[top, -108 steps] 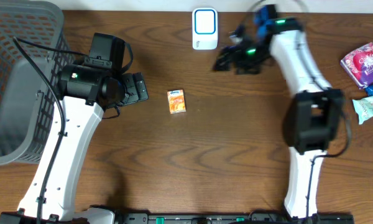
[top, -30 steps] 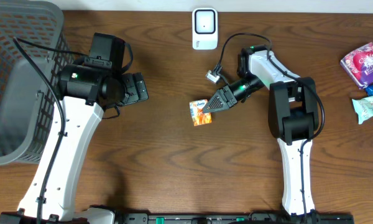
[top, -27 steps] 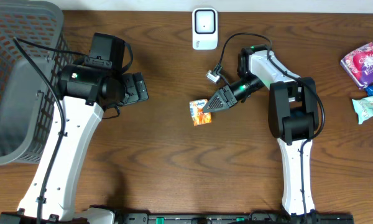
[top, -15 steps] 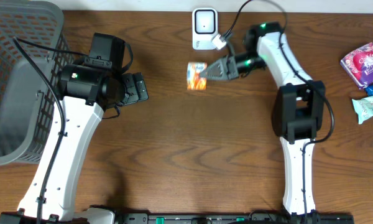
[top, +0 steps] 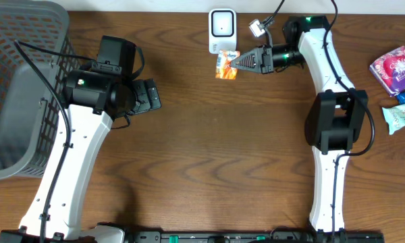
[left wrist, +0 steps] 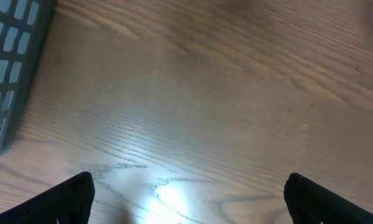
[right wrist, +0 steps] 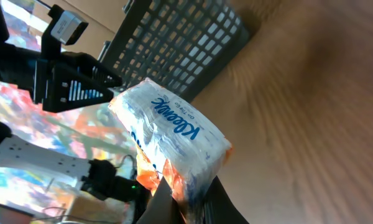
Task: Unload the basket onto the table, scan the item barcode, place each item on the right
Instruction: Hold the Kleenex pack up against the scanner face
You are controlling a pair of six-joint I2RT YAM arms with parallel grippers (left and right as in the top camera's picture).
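Tissue pack (top: 225,65) is pinched in the right claw (top: 239,63) beside the scanner (top: 222,30); angle its barcode squarely at it

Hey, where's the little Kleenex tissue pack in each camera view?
Overhead: Kleenex pack at top centre, just below the white scanner.
Left wrist: not in it.
Right wrist: the pack at centre, pinched in the fingers.
Shared landmark: grey basket, in all three.
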